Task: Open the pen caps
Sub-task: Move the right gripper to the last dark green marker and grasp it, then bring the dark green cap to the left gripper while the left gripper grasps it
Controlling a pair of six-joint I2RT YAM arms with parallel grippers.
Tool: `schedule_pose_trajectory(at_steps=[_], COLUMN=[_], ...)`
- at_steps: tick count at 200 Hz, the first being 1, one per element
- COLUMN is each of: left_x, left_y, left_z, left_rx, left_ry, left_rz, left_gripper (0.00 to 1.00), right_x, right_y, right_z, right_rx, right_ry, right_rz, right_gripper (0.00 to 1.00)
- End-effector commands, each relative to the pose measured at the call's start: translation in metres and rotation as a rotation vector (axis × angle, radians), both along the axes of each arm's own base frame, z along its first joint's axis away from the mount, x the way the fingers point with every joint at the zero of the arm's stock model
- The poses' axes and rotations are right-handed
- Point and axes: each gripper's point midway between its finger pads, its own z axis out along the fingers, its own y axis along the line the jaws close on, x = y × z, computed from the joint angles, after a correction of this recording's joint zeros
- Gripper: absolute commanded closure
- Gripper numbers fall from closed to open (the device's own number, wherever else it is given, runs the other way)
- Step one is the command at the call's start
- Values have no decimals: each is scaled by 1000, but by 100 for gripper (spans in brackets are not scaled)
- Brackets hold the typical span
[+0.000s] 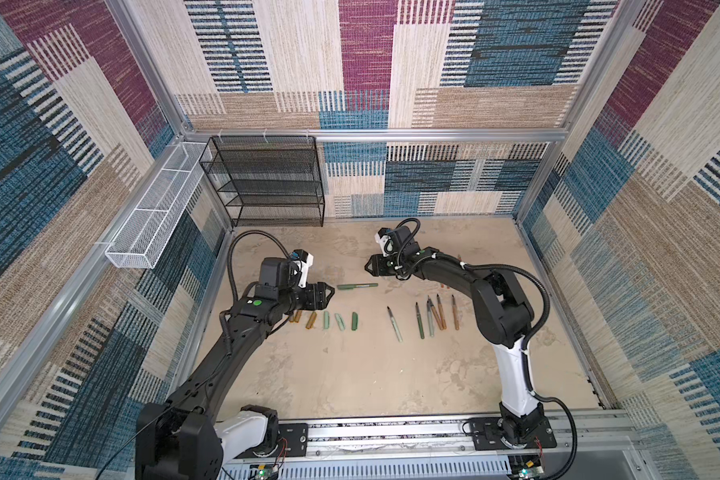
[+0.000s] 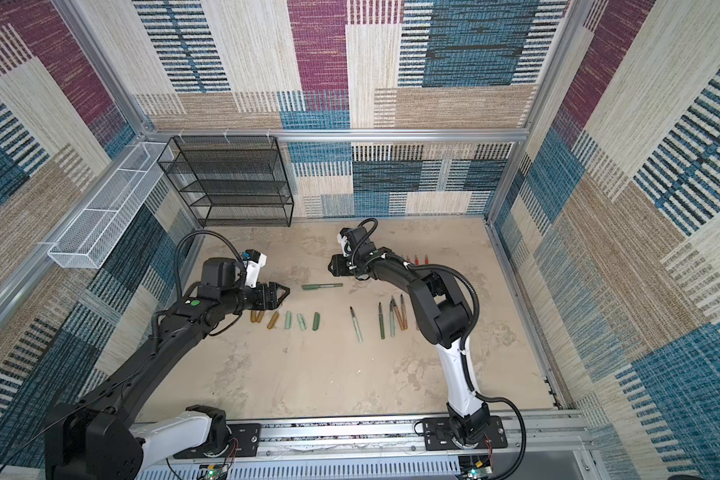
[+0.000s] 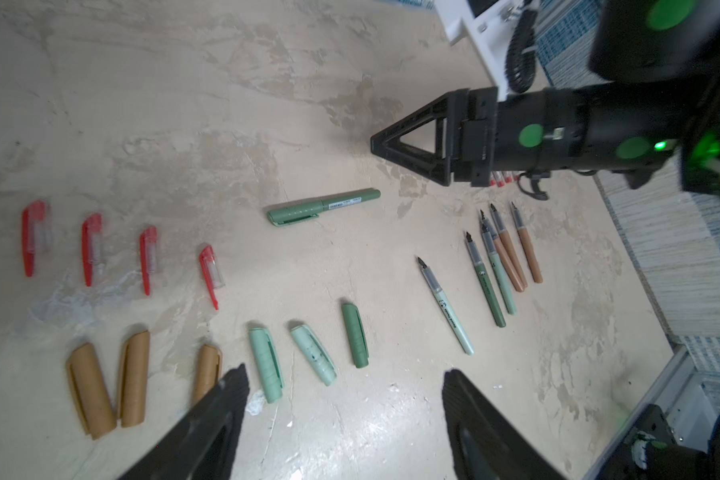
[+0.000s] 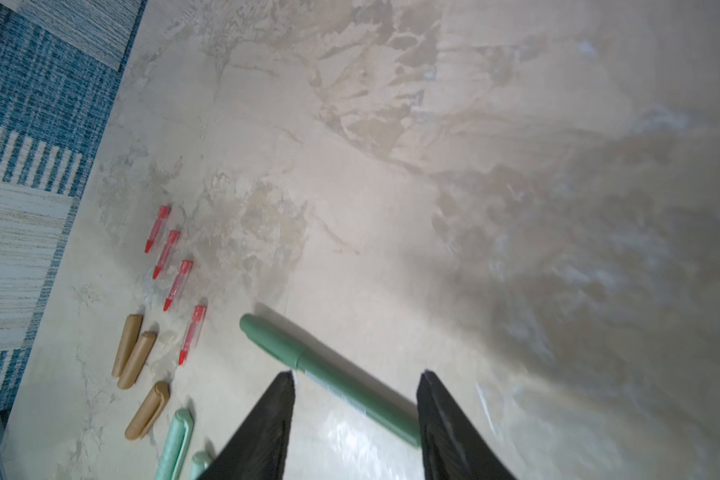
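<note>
The left jaws gape wide and empty above the bench (image 1: 350,374); the right jaws stand parted, gripping nothing, near one end of the capped green pen (image 3: 323,206) lying flat mid-bench; loose gold caps (image 3: 132,380), green caps (image 3: 312,359) and red caps (image 3: 90,249) lie in rows on the left side; bare pens (image 3: 445,306) lie on the right.
</note>
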Motion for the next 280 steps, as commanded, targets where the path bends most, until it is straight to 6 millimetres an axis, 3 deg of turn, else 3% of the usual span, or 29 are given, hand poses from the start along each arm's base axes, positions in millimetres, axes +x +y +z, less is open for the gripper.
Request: schedule_pose_trajectory(at_steps=[1, 47, 111, 147, 190, 234, 280], left_x=[0, 6, 8, 8, 7, 8, 9], left_y=[19, 51, 53, 55, 55, 55, 53], left_z=[11, 19, 19, 21, 20, 19, 17], left_rx=[-49, -51, -59, -61, -62, -65, -80], left_ry=[-10, -41, -53, -53, -54, -54, -49], left_rz=[56, 159, 156, 164, 165, 167, 165], left_gripper=[21, 17, 13, 12, 12, 12, 12], right_x=[-5, -24, -73, -88, -91, -88, -85], right_y=[14, 23, 21, 22, 17, 12, 21], right_z=[-13, -40, -64, -73, -86, -77, -32], right_rx=[-7, -33, -231, -383, -509, -533, -407], right_ry=[49, 105, 81, 54, 61, 31, -39], right_rz=[66, 123, 194, 203, 175, 127, 90], right_gripper=[49, 49, 52, 59, 73, 89, 95])
